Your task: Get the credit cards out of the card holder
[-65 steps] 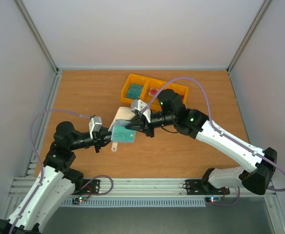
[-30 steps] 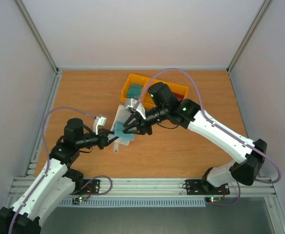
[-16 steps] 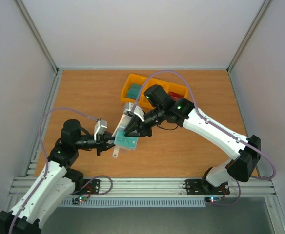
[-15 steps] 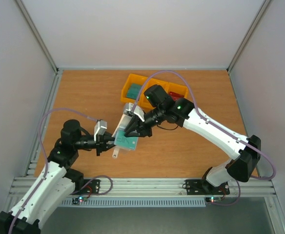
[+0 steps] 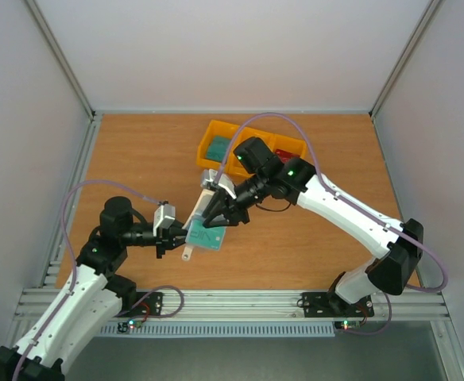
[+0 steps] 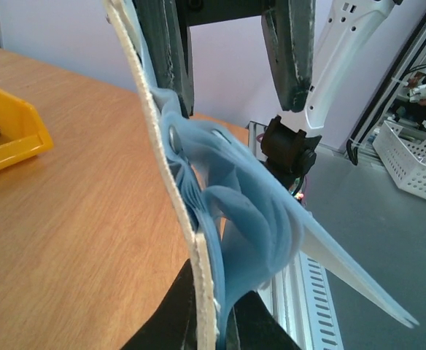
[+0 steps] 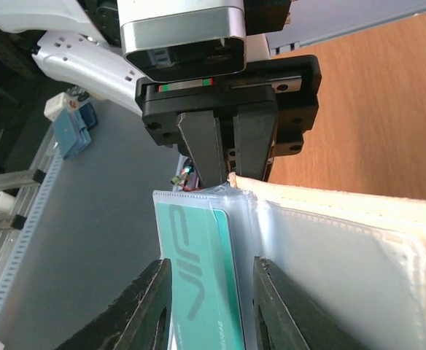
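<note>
- Wooden surface (image 5: 137, 159) inside a white-walled cell; yellow tray (image 5: 214, 125) sits at the far side and already has teal credit cards (image 5: 217, 148) in its left compartment.
- Card holder (image 5: 203, 230) is between the two arms, near the middle of the surface. It looks lifted clear, opened out, with the clear sleeves fanned towards the right arm.
- Left tool (image 5: 175, 232) is clenched on the cream edge of the card holder. The left wrist view shows both fingers pinching that edge from below.
- Right tool (image 7: 209, 292) is nose-on to the sleeves with its jaws apart, one finger on each side of a teal card (image 7: 202, 292) seated in the outermost sleeve.
- I can't tell whether the right tool is biting on that card or only bracketing it.
- Step in hand: my read is extraction of this teal card, part-way through the job. Other sleeves are too hidden to count what's left.
- Next move needs a firm hold on the card alone, not the sleeve film. Then pull straight along the sleeve opening while the left tool holds steady.
</note>
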Robot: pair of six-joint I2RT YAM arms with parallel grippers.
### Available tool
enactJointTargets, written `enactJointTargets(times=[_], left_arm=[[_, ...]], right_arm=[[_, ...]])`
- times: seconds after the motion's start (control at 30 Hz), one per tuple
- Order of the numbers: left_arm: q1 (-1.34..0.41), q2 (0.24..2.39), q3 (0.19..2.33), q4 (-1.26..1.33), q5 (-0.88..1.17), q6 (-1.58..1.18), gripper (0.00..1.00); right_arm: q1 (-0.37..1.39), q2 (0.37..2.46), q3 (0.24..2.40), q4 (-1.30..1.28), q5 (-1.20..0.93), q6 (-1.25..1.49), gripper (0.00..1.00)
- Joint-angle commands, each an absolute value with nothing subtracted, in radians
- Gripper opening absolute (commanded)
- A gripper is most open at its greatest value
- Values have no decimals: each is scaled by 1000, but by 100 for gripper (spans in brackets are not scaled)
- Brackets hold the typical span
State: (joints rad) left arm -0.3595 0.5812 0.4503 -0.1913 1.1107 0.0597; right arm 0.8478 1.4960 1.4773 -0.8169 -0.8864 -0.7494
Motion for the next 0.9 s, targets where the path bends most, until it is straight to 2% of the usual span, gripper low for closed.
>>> enactJointTargets(times=[0.0,0.53,0.87], left_arm=[[-367,566,467,-109,1114,62,0],[-367,572,456,-67,1031,-52,0],[-367,566,452,-32,997,-100,0]], right_arm=[[867,1532,1510,-888,-938,-802,33],[897,1531,1508,-903,-995,-811,26],[920,1520,1473,-895,-826,-785,27]])
